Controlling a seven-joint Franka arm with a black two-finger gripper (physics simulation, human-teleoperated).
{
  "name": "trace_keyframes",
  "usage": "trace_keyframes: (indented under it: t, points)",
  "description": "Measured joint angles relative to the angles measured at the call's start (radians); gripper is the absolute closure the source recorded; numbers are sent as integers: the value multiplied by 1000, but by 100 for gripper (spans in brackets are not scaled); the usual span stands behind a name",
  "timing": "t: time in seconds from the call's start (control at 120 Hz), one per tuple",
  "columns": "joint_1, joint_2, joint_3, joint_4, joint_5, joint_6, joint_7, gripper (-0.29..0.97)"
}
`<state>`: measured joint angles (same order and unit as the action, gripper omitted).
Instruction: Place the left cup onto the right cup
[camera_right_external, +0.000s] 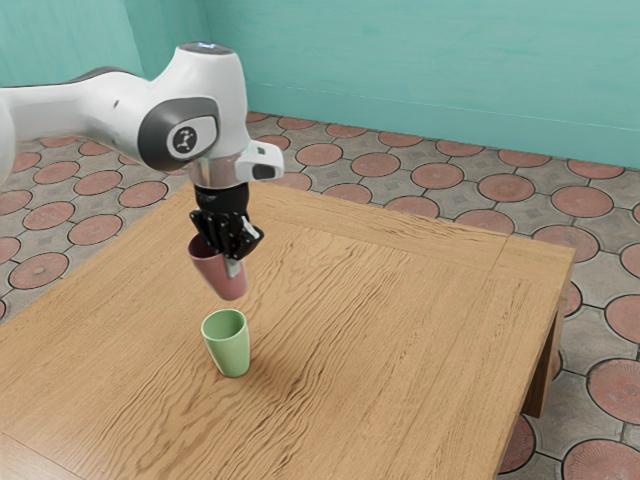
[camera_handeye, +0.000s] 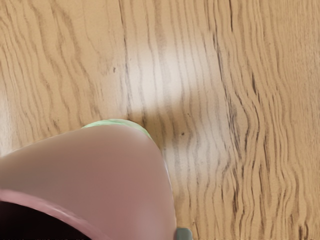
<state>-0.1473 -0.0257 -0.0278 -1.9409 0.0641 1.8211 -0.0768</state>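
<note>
A pink cup (camera_right_external: 222, 275) hangs tilted in the air above the wooden table (camera_right_external: 400, 330), with my black gripper (camera_right_external: 226, 252) shut on its rim. Just below it, a little toward the table's near edge, a green cup (camera_right_external: 227, 342) stands upright on the table with its mouth up. In the wrist view the pink cup (camera_handeye: 95, 175) looms large right under the hand, and a sliver of the green cup's rim (camera_handeye: 117, 122) peeks out behind it. The two cups are apart.
The table's far edge and right corner (camera_right_external: 560, 255) drop off to a tiled floor (camera_right_external: 470, 180). Bare wood stretches to the exterior view's right of the cups.
</note>
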Motion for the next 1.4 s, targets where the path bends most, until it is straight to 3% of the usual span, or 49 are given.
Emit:
trace_keyframes:
  t: [0.508, 1.008, 1.4]
  points:
    - [-9, 25, 12, -1, -3, -57, -63, 79]
    - [38, 92, 16, 10, 7, -20, -86, 79]
    - [26, 144, 14, 41, 15, 3, -97, 78]
